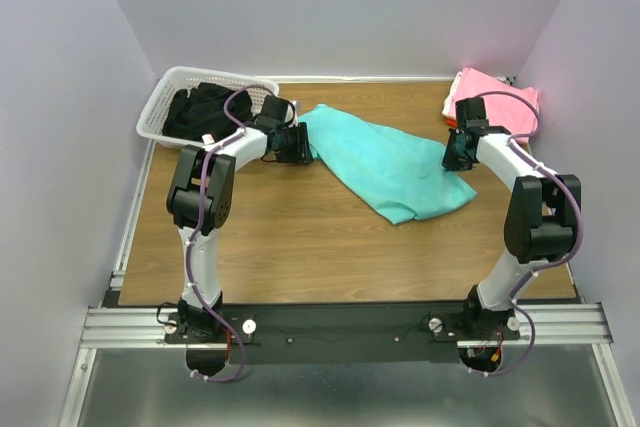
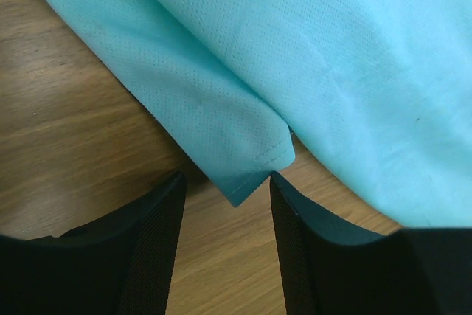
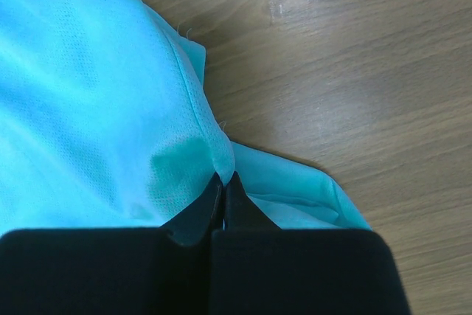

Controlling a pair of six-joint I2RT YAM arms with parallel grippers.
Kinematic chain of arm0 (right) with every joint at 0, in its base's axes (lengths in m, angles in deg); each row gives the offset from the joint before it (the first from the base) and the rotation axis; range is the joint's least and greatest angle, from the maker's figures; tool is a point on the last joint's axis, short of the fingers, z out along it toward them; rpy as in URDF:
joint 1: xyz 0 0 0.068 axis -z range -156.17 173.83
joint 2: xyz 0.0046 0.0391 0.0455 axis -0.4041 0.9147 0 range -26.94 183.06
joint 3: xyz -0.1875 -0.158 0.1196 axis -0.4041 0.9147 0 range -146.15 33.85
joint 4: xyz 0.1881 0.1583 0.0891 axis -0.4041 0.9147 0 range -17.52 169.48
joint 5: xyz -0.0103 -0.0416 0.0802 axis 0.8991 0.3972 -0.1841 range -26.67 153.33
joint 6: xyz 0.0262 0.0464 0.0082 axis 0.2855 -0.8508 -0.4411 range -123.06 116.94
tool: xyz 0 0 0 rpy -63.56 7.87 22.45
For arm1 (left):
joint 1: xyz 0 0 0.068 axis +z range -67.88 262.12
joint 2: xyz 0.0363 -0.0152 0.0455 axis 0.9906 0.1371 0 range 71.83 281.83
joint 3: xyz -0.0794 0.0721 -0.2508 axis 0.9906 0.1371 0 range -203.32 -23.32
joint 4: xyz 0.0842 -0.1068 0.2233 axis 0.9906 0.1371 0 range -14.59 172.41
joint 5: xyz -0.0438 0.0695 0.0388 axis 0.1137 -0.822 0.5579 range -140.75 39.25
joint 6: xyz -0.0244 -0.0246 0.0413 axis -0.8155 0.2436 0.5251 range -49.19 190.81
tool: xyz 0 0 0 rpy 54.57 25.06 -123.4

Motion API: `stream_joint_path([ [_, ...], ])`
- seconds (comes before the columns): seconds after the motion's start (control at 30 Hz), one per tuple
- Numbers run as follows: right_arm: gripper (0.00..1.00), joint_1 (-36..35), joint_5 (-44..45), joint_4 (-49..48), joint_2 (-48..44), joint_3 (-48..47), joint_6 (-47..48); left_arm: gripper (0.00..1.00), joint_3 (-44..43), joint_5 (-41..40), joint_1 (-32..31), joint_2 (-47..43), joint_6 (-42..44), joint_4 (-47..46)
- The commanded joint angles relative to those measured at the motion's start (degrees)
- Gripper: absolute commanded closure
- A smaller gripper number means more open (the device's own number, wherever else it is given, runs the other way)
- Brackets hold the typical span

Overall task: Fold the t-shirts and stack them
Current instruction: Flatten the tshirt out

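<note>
One turquoise t-shirt [image 1: 400, 162], one pink t-shirt [image 1: 497, 87], one white basket [image 1: 155, 112] (dark clothes [image 1: 200, 112] heaped inside).

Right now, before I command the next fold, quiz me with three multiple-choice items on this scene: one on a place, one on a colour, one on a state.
1. Where does the white basket stand?
A. At the far left corner of the table
B. At the far right corner
C. Between the arm bases

2. What colour is the t-shirt spread mid-table?
A. Pink
B. Turquoise
C. Black

3. How do the jaws of the right gripper stand?
A. Wide open over bare wood
B. Shut on the t-shirt
C. Shut on the basket rim

Answers:
1. A, since the top view shows the basket at the far left edge.
2. B, since the top view and both wrist views show turquoise cloth.
3. B, since the right wrist view shows the jaws closed with a fold of the cloth pinched between them.
</note>
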Motion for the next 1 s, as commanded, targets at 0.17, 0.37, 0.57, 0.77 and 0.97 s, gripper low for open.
stream_joint_path([
  [0.17, 0.99, 0.57, -2.71, 1.54, 0.91, -0.87, 0.44, 0.43, -0.14, -1.65, -0.04, 0.51, -1.56, -0.6],
  [0.37, 1.0, 0.57, -3.06, 1.54, 0.91, -1.13, 0.27, 0.67, -1.38, -1.13, -0.04, 2.26, -2.17, -2.09],
  [0.57, 1.0, 0.57, -2.36, 1.71, 1.09, -2.53, 0.53, 1.0, -0.5, -0.5, 1.27, 0.09, -3.75, -4.03],
  [0.77, 1.0, 1.01, 0.97, 5.04, -0.49, -8.32, 1.58, 1.0, 3.37, -2.18, 6.28, -10.9, -2.53, -1.84],
  [0.97, 1.0, 1.8, 4.49, 9.88, -3.04, -14.74, 3.26, 1.0, 5.65, -3.94, 10.33, -20.66, 1.69, 5.1],
])
